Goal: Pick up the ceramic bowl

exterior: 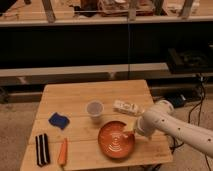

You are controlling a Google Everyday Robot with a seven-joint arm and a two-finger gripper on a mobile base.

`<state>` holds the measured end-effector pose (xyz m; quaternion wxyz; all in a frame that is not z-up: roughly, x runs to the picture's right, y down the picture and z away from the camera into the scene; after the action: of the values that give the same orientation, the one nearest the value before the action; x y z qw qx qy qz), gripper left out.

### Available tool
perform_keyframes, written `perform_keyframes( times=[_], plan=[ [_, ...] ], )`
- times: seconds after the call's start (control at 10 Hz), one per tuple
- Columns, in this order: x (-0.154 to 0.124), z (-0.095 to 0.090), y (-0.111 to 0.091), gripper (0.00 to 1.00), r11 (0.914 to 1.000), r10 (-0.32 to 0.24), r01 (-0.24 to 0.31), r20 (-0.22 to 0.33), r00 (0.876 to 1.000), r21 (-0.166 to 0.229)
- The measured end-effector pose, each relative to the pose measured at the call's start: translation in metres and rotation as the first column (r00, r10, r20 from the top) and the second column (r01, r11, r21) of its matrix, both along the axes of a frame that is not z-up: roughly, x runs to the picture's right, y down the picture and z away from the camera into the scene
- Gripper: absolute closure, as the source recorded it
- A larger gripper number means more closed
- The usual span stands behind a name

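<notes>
The ceramic bowl (116, 140) is a wide, shallow orange-red dish with pale rings inside. It sits on the wooden table (95, 92) near the front edge, right of centre. My white arm (170, 122) reaches in from the right. The gripper (131, 134) is low at the bowl's right rim, and its tip is partly hidden by the wrist.
A small translucent cup (94, 108) stands just behind the bowl. A white packet (127, 107) lies behind my wrist. A blue sponge (59, 120), a black striped item (42, 149) and a carrot (62, 151) lie at the left front. Dark shelving runs behind the table.
</notes>
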<state>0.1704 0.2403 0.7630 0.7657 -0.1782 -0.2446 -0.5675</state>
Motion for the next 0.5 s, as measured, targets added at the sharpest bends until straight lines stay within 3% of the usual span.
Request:
perform_keyframes(
  times=[0.3, 0.5],
  plan=[
    [-0.0012, 0.006, 0.0028, 0.2, 0.9976, -0.06, 0.056, -0.089, 0.994, -0.039],
    [0.0026, 0.0073, 0.0056, 0.2, 0.9985, -0.041, 0.039, -0.073, 0.996, -0.04]
  ],
)
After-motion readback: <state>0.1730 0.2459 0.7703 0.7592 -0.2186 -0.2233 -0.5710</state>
